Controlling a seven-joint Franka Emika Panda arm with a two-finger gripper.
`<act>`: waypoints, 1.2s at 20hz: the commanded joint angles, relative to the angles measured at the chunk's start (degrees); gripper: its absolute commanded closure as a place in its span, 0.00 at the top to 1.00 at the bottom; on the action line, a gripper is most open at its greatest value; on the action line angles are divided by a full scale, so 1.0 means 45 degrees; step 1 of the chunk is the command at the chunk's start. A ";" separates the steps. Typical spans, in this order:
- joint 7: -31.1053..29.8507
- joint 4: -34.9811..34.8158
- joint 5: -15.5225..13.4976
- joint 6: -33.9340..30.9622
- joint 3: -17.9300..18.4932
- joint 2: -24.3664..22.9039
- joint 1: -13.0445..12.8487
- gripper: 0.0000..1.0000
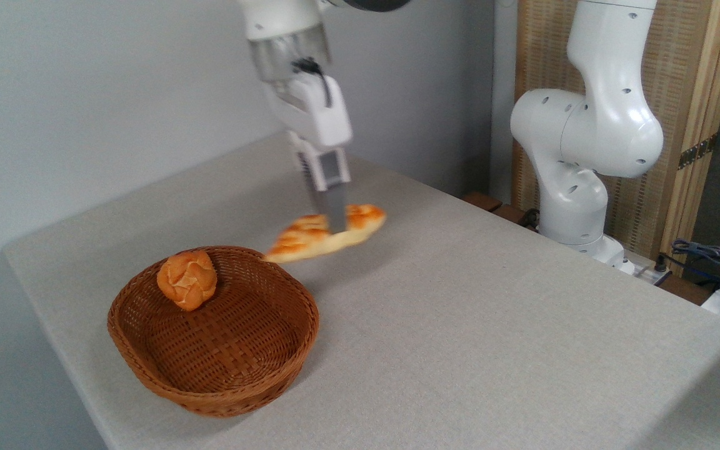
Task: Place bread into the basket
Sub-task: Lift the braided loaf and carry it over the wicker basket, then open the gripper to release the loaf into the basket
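Overhead, gripper [333,220] fingers clenched on bread [325,233], loaf lifted clear of table [460,300], tilted, left tip near basket [213,325] rim. Round bun [187,279] inside basket.

bread [307,240] golden-orange, pale creases | basket [241,400] reddish-brown weave | bun [187,279] orange | table [460,312] grey

Just one fixed cam here, up high off the table's [460,325] front corner, looking down diagonally across it toward the wall; arm base [575,206] sits upper right, fairly close.
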 commanded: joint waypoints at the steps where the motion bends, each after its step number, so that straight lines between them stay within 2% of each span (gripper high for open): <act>1: 0.0049 0.0756 0.0825 0.2438 0.0048 0.1485 -0.0140 0.34; 2: 0.0068 0.0756 0.1040 0.2754 0.0048 0.1680 -0.0140 0.34; 4: 0.0088 0.0737 0.1490 0.3088 0.0048 0.1993 -0.0159 0.53; 6: -0.0009 0.0698 0.2055 0.3594 0.0048 0.2441 -0.0315 0.88; 7: -0.0068 0.0698 0.2251 0.4022 0.0048 0.2598 -0.0296 0.98; 21: -0.0303 0.0698 0.2156 0.4319 0.0125 0.2640 -0.0316 1.00; 24: -0.1294 0.0756 0.2097 0.4222 0.0204 0.2309 -0.0296 1.00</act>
